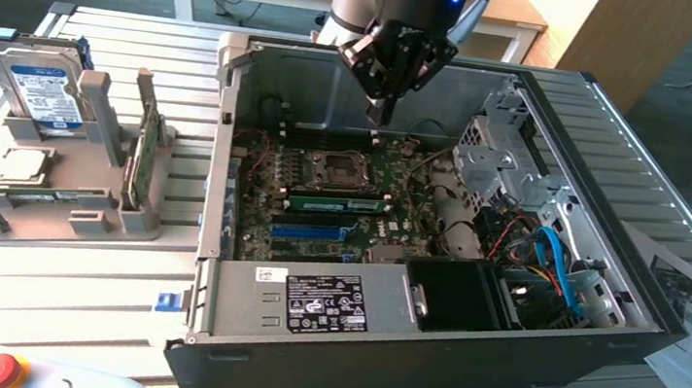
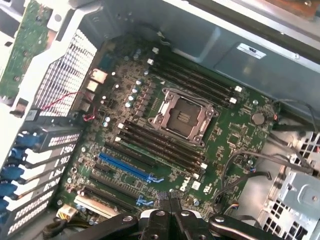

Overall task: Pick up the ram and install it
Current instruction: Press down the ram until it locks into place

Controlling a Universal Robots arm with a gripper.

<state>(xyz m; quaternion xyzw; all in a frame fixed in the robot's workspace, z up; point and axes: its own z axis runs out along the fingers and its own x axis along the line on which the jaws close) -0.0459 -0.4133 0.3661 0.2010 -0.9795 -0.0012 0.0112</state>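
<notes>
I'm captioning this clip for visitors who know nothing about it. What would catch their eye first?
The open black computer case fills the middle, baring its green motherboard with an empty silver processor socket. The black robot gripper hangs over the board, fingers shut. On the grey plastic rack at the exterior view's left stands a blue-labelled hard drive.

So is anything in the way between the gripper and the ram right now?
Nothing visible. The shut gripper hangs over the open case, holding nothing. The ram sits on the board beside the processor socket, lower down, with only open air between the two.
</notes>
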